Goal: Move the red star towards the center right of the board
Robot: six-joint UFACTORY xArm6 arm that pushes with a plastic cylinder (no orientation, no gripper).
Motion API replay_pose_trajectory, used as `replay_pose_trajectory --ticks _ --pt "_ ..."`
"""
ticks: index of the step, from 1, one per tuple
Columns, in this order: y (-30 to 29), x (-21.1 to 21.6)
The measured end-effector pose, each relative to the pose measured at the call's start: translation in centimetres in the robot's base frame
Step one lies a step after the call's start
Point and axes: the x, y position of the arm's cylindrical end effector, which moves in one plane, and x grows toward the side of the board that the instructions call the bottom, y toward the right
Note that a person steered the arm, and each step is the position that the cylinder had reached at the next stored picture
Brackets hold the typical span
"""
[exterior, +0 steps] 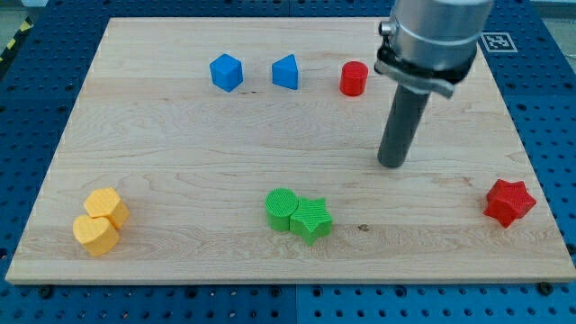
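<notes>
The red star [509, 202] lies near the board's right edge, toward the view's bottom right. My tip [392, 165] rests on the wooden board [180, 144] right of centre, well to the left of the red star and slightly above it, touching no block. A red cylinder [354, 79] stands above and left of the tip.
A blue cube [226, 72] and a blue wedge-like block [285, 72] sit near the top centre. A green cylinder [282, 209] and green star [311, 219] touch at bottom centre. Two yellow blocks [101, 221] sit together at bottom left.
</notes>
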Motion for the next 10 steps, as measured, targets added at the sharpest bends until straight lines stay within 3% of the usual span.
replay_pose_trajectory --ticks 3,4,10 --pt "8.2 12.2" --pt "11.3 12.2" --pt "12.1 3.4"
